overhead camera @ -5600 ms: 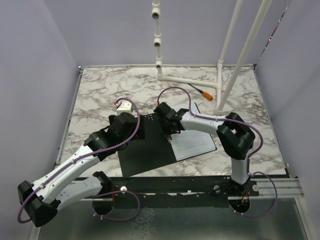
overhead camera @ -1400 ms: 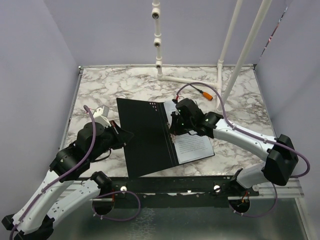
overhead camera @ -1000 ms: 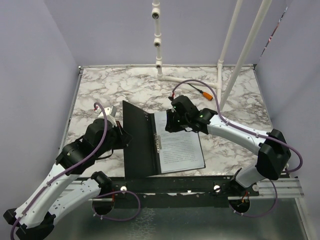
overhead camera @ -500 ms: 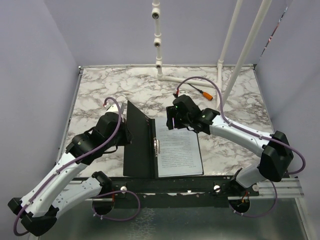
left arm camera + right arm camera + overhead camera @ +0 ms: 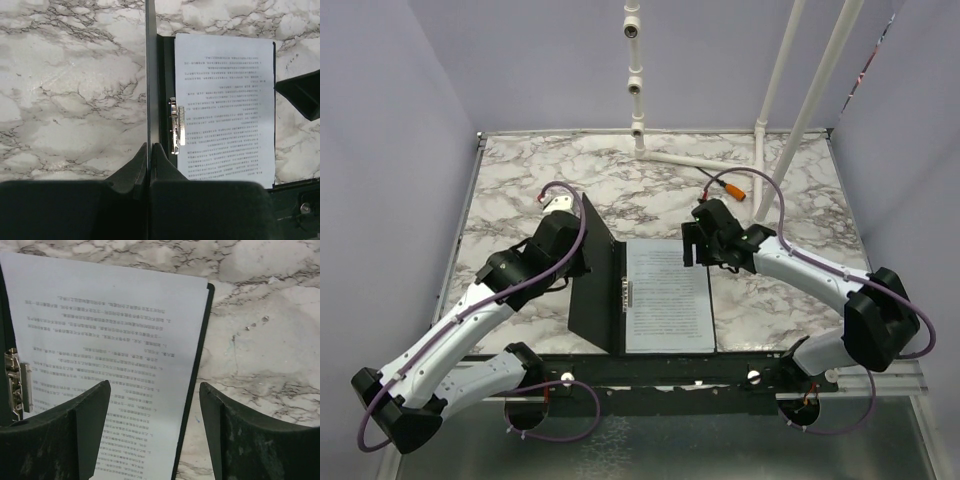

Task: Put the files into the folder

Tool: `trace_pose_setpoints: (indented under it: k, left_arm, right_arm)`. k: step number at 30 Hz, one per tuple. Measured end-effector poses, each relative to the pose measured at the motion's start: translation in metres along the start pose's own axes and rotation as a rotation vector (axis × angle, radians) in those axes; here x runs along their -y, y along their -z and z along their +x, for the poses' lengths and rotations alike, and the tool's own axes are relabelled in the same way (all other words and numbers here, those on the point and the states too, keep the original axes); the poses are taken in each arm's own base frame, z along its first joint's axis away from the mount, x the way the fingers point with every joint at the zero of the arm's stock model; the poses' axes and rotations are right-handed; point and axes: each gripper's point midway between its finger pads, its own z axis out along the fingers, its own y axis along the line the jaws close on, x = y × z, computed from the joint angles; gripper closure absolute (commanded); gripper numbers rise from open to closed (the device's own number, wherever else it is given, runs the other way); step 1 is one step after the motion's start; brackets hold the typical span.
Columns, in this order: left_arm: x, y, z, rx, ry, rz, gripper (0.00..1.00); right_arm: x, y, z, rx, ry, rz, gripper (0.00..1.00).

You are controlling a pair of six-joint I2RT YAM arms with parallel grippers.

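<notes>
Near the front edge of the table (image 5: 520,180), at centre: the folder (image 5: 594,290), open. Left cover upright on edge (pinched at its upper edge by the left gripper (image 5: 149,150)); right half flat. On that half, just right of the spine clip (image 5: 626,293): the files (image 5: 665,295). Over their far right corner: the right gripper (image 5: 690,246). Farther back, to the right: a screwdriver (image 5: 731,186) near a pipe frame (image 5: 700,160).

A white marble-patterned table (image 5: 520,180) with grey veining stood between lilac walls (image 5: 380,150). At its far edge rose a frame of white plastic pipes (image 5: 700,162), and an orange-handled tool (image 5: 732,187) lay just beside the frame's base. A black rail (image 5: 720,365) ran along the table's near edge.
</notes>
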Motion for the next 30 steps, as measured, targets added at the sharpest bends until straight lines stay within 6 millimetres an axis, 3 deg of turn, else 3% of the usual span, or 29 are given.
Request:
trace_pose_setpoints:
  k: [3,14,30]
  left_arm:
    - [0.002,-0.005,-0.007,0.01,0.002,-0.015,1.0]
    - [-0.006,-0.024,-0.036,0.055,0.042,-0.082,1.0]
    - [-0.003,-0.029,-0.041,0.049,0.014,-0.081,1.0]
  right_arm:
    - [0.016,0.0,0.002,-0.003,-0.042,0.003,0.2]
    - [0.035,-0.011,0.02,-0.047,-0.155,-0.08,0.15]
    - [0.02,-0.049,0.03,-0.119,-0.228,-0.214,0.15]
